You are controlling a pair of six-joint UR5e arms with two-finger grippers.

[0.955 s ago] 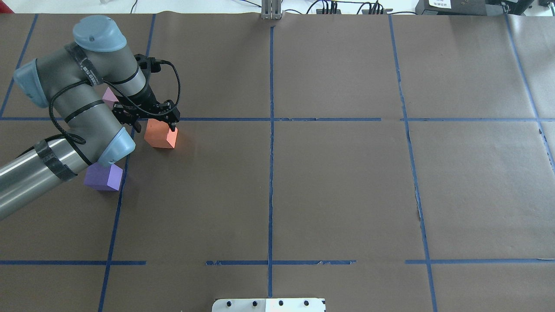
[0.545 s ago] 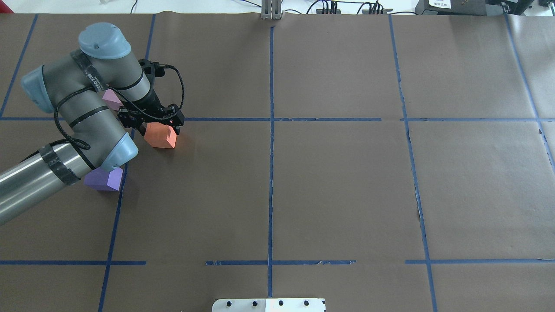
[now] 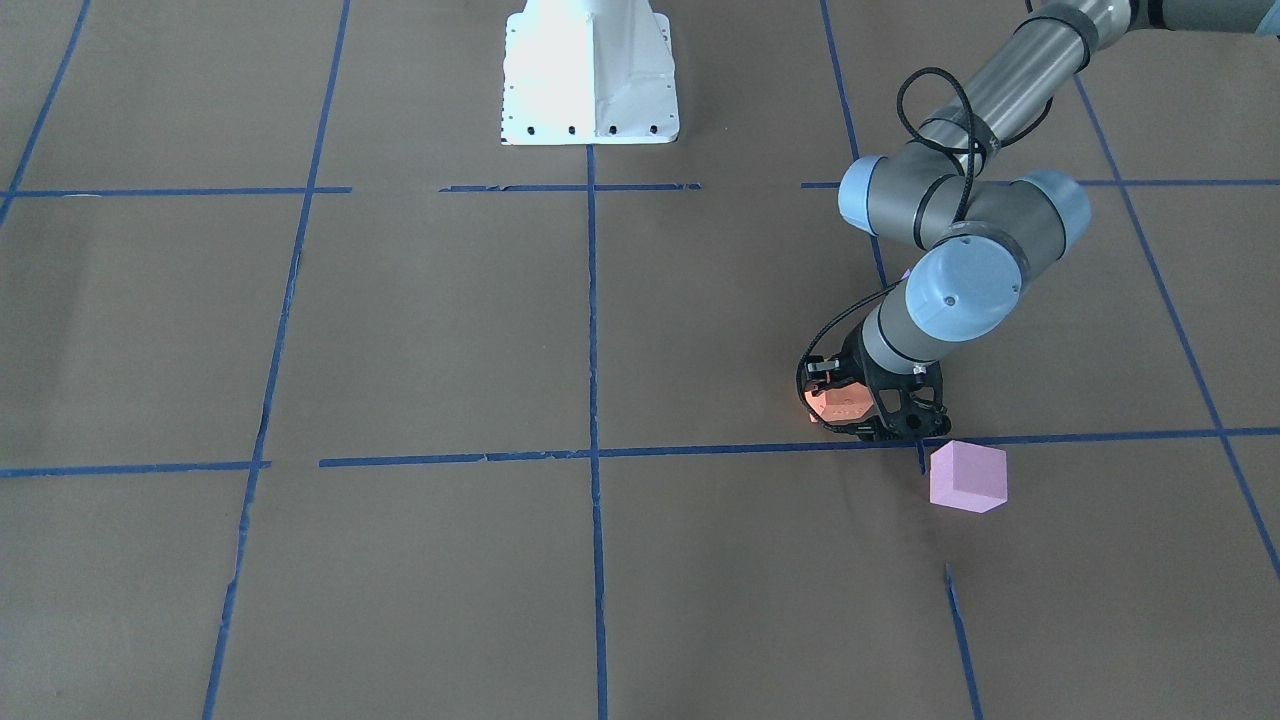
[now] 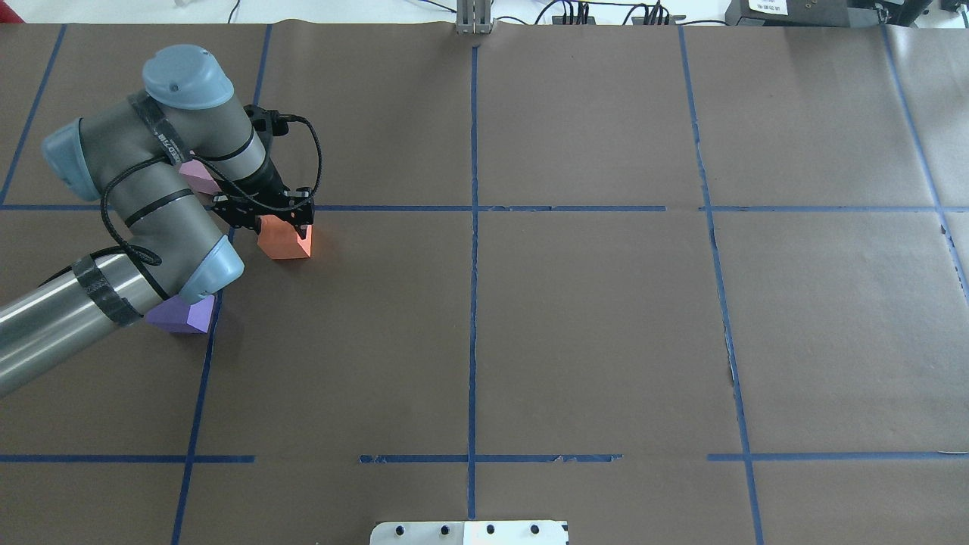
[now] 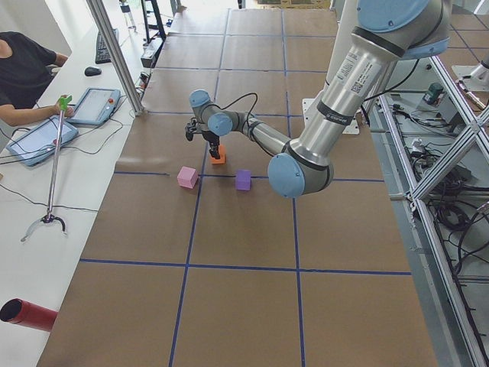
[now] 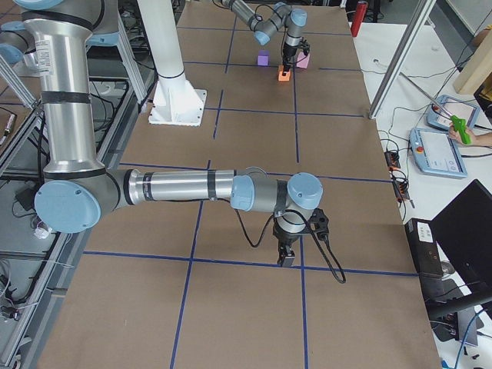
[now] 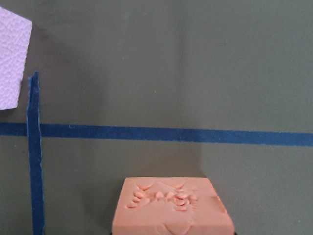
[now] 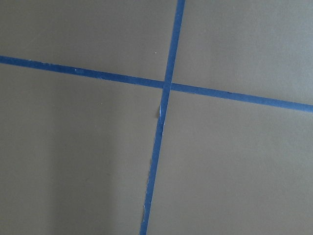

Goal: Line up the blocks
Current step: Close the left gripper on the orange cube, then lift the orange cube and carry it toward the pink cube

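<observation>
The orange block (image 4: 286, 244) sits on the brown table just below a blue tape line. My left gripper (image 4: 276, 225) is down over it with its jaws around the block, closing on it. The left wrist view shows the block's dented top (image 7: 171, 205) at the bottom centre. The pale pink-lilac block (image 3: 967, 477) lies close by across the tape line, partly hidden under my left arm in the overhead view (image 4: 198, 175). The violet-blue block (image 4: 185, 315) lies nearer my base, half under the elbow. My right gripper (image 6: 286, 257) hangs low over a tape crossing far from the blocks. I cannot tell whether it is open or shut.
Blue tape lines (image 4: 473, 227) divide the brown table cover into squares. My white base plate (image 3: 590, 70) stands at the table's near edge. An operator (image 5: 23, 69) sits with tablets beyond the far edge.
My left gripper came down around the orange block and its fingers closed in. The block turned slightly and shifted a little right.
</observation>
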